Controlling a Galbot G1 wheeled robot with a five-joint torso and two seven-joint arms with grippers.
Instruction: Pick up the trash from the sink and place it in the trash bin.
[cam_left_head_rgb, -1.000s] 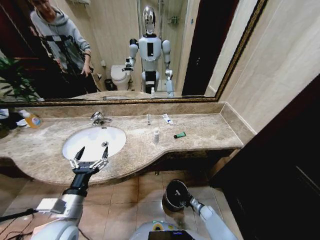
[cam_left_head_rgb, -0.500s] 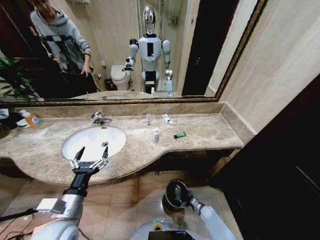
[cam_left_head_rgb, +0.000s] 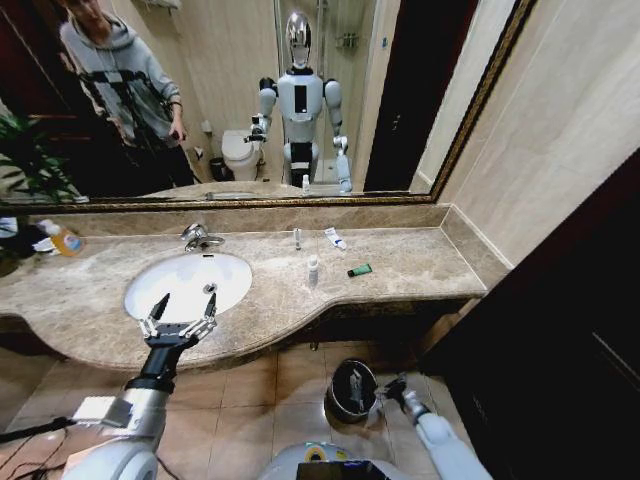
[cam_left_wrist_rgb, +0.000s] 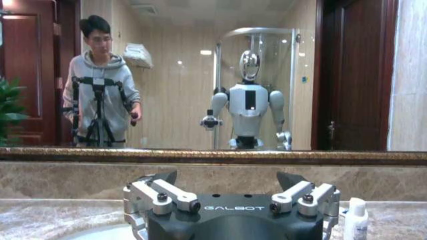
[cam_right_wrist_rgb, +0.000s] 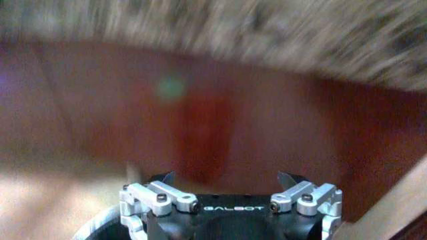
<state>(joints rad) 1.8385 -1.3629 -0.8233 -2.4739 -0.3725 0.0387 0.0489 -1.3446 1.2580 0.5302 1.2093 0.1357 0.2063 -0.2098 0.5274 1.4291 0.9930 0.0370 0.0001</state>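
The white oval sink (cam_left_head_rgb: 230, 275) is set in the marble counter. On the counter beside it are a tiny white bottle (cam_left_head_rgb: 312, 270) (cam_left_wrist_rgb: 355, 220), a short green tube (cam_left_head_rgb: 359, 270), a white-blue sachet (cam_left_head_rgb: 335, 238) and a clear vial (cam_left_head_rgb: 297, 238). My left gripper (cam_left_head_rgb: 187, 298) (cam_left_wrist_rgb: 227, 177) hovers open over the sink's front rim, holding nothing. The black trash bin (cam_left_head_rgb: 338, 400) stands on the floor below the counter. My right gripper (cam_left_head_rgb: 388, 384) (cam_right_wrist_rgb: 227, 180) is low beside the bin, open and holding nothing.
An orange-yellow bottle (cam_left_head_rgb: 65, 239) stands at the counter's far left, and the chrome tap (cam_left_head_rgb: 196, 237) behind the basin. The mirror (cam_left_head_rgb: 300, 90) reflects me and a person standing by. A dark cabinet (cam_left_head_rgb: 560, 330) closes off the right side.
My right gripper has moved off the top of the trash bin to its right side, uncovering the bin's mouth. The left arm has not moved.
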